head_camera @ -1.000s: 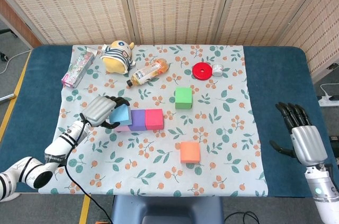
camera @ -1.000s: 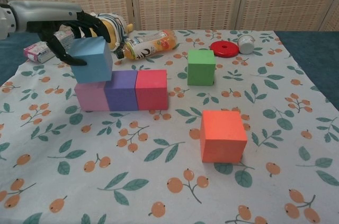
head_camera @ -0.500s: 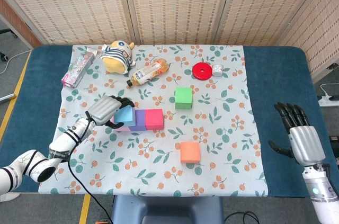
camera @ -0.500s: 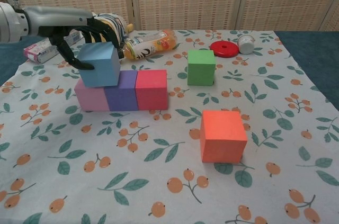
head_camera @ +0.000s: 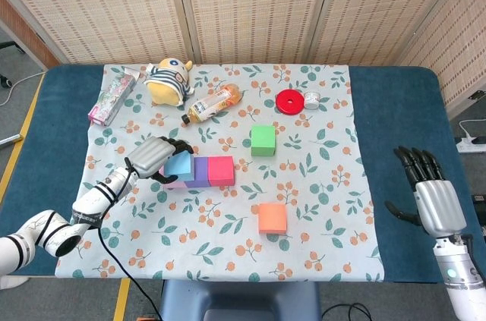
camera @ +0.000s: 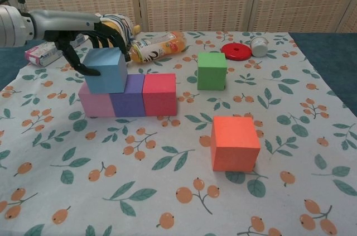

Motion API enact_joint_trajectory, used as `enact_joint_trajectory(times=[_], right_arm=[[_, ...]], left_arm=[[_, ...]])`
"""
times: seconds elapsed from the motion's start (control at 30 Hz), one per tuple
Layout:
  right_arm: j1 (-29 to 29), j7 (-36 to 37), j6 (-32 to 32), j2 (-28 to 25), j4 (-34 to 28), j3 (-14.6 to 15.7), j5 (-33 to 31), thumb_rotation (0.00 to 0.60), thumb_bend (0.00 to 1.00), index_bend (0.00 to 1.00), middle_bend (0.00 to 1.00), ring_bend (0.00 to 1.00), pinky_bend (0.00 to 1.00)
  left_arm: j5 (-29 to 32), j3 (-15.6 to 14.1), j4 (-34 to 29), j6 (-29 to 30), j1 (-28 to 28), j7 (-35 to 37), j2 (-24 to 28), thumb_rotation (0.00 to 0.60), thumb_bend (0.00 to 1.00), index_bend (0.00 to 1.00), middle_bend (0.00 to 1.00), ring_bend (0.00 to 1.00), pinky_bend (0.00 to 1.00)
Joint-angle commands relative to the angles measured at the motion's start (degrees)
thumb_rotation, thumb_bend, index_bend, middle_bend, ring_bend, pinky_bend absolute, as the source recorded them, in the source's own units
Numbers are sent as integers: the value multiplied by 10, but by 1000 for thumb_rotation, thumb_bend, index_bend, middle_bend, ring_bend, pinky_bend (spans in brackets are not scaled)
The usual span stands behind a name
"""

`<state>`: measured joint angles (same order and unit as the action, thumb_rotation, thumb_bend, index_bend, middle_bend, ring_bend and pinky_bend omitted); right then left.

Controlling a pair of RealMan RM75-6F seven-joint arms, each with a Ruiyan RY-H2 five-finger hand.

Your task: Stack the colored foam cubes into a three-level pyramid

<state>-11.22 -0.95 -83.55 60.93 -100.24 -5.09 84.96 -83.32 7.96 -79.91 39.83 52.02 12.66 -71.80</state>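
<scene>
blue cube [camera: 107, 70] in left hand [camera: 83, 32], atop pink [camera: 96, 104]/purple cube [camera: 128, 96] seam

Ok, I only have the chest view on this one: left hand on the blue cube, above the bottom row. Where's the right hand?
Observer: The head view shows the right hand off the floral cloth, over the bare blue table near its right edge. Its fingers are apart and it holds nothing.
Operator: Is it close to either loose cube?
Observer: No, it is well apart from both. The orange cube is the nearer one, and the green cube lies further up the cloth.
</scene>
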Motion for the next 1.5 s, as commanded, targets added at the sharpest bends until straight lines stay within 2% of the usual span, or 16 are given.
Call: enact_joint_trajectory(times=[0.03,1.5], right_arm=[[1,-1,0,0,0,-1,0,600,90,0,48,0,0],[9,-5,4,2,-4,-12,0,600,90,0,48,0,0]], left_arm=[[-1,-3,3,2,1,5,-1,600,318,292,328,281,317],[-5,-24,12,12,16,21,5,600,317,288,302,260,297]])
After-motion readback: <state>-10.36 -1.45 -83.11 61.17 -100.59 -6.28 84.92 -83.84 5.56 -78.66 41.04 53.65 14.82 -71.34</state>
